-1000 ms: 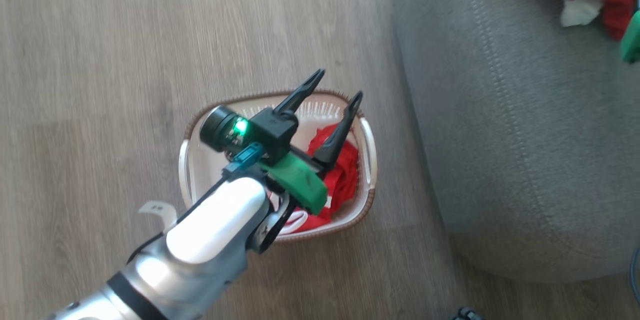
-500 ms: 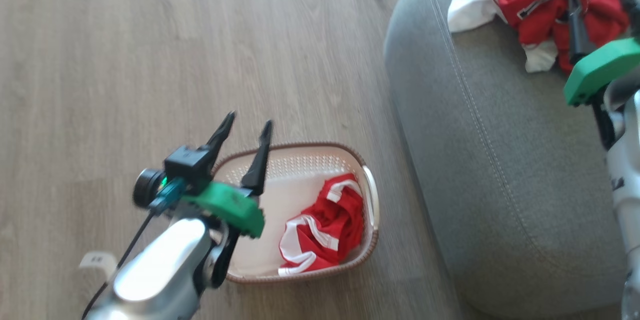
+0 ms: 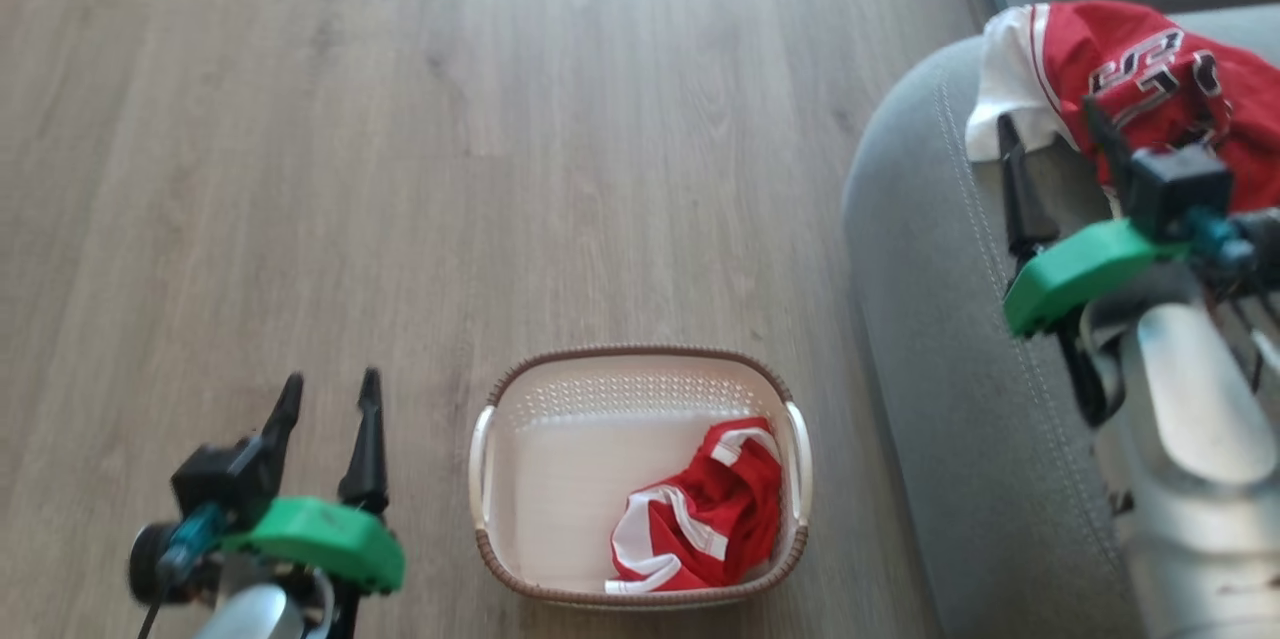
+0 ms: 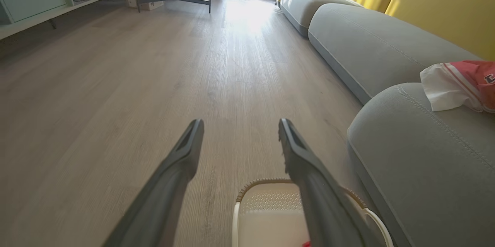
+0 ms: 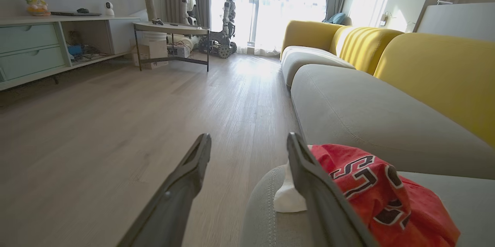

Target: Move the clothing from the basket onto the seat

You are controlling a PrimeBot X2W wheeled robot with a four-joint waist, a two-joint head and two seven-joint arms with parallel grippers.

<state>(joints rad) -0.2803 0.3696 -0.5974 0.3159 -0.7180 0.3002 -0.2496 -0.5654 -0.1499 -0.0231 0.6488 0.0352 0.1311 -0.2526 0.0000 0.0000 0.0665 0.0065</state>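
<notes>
Clothing (image 3: 1150, 59): 2 red garments with white trim, 1 jersey and 1 pair of shorts.
Jersey (image 3: 1120, 44): lies crumpled on the seat (image 3: 940, 339) near its rounded edge, with black-and-white numerals face up and a white part hanging toward the edge. I judge this half done.
Shorts (image 3: 710, 519): bunched in the basket (image 3: 640, 356), in the corner nearest the seat and nearest the robot. This half is not yet done.
Basket: stands upright on the floor (image 3: 500, 169), just beside the seat; the rest of its bottom is bare.
Left gripper (image 3: 331, 379): jaws parted with nothing between them. It hangs over the floor on the far side of the basket from the seat, apart from the rim. In the left wrist view the basket's far end lies under 1 finger.
Right gripper (image 3: 1046, 114): jaws spread wide and gripping nothing. It is over the seat with its fingertips just short of the jersey. In the right wrist view 1 finger crosses in front of the red cloth; whether it touches cannot be told.
Progress: about half, 1 of 2 garments placed.
Left to do: reach into the basket, pinch the shorts, lift them clear of the rim and set them on the seat.
Likely arm: the left gripper looks the nearer of the 2 to the basket.
</notes>
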